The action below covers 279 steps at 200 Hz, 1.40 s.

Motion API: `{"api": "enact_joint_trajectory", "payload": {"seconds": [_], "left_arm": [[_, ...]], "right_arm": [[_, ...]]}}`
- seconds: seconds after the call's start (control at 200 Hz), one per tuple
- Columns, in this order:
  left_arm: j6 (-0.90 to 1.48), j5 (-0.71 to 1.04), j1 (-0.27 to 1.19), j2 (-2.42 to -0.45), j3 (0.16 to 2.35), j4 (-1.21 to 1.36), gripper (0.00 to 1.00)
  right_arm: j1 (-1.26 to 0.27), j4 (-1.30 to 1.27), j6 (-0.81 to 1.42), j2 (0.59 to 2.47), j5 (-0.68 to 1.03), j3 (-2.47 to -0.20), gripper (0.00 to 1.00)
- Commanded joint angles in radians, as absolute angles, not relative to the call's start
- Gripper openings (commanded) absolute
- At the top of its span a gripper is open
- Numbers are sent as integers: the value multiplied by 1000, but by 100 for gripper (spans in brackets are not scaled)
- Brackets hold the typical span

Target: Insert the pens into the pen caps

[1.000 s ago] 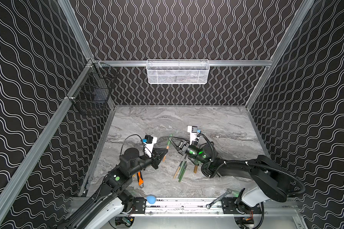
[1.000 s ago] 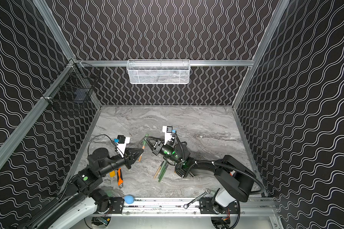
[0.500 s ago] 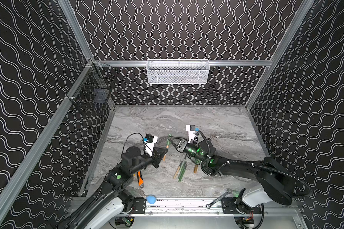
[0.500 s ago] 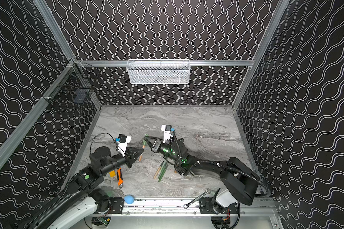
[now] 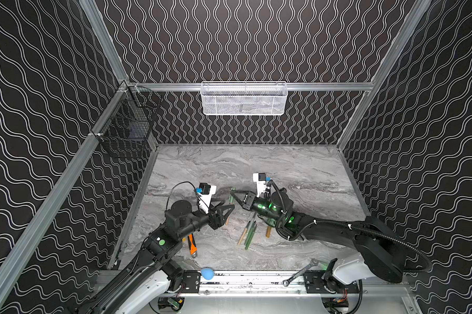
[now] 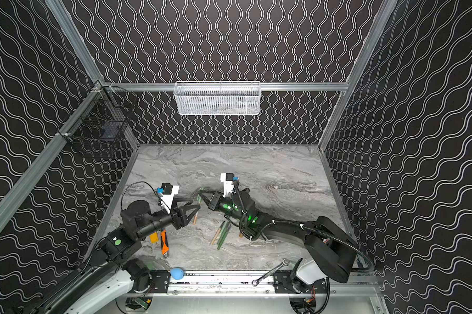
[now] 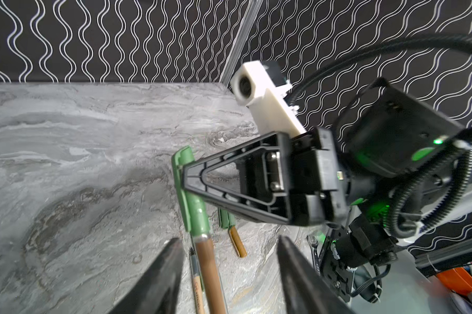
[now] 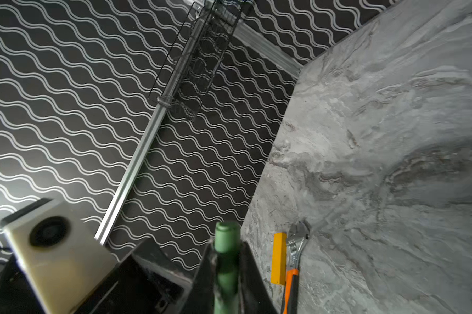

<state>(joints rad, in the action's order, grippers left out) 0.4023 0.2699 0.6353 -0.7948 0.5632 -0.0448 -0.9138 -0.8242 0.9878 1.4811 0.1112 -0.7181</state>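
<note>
Protruding into spread left hand (image 7: 226,242): pen (image 7: 209,271)

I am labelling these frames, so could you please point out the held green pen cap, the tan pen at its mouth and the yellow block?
green pen cap (image 7: 198,214): left wrist view, barrel near its mouth.
tan pen (image 7: 209,267): left wrist view, mid-shaft.
yellow block (image 8: 279,258): right wrist view, face centre.
</note>
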Motion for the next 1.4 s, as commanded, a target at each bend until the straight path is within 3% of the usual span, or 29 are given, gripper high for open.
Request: {"api": "enact_joint_trajectory", "payload": {"seconds": [0.0, 0.195, 0.445, 0.596, 0.846, 1.096, 1.391], "left_arm": [[382, 259, 634, -782, 569, -29, 71], [410, 307, 634, -780, 544, -42, 77], [445, 443, 634, -856, 526, 21, 72], [447, 479, 634, -887, 529, 32, 61], [452, 506, 635, -900, 523, 52, 26], [465, 534, 634, -900, 522, 85, 0], [464, 546, 635, -875, 534, 135, 0]], "right_arm": [[-893, -831, 1022, 1470, 108, -699, 0], [-858, -851, 1004, 1450, 129, -683, 0], [-837, -1130, 982, 1478, 227, -637, 0], [-837, -1225, 965, 1490, 260, -624, 0], [-836, -1282, 930, 1479, 289, -610, 0], [-839, -1307, 896, 1476, 355, -606, 0], [-853, -1186, 819, 1445, 402, -586, 0]]}}
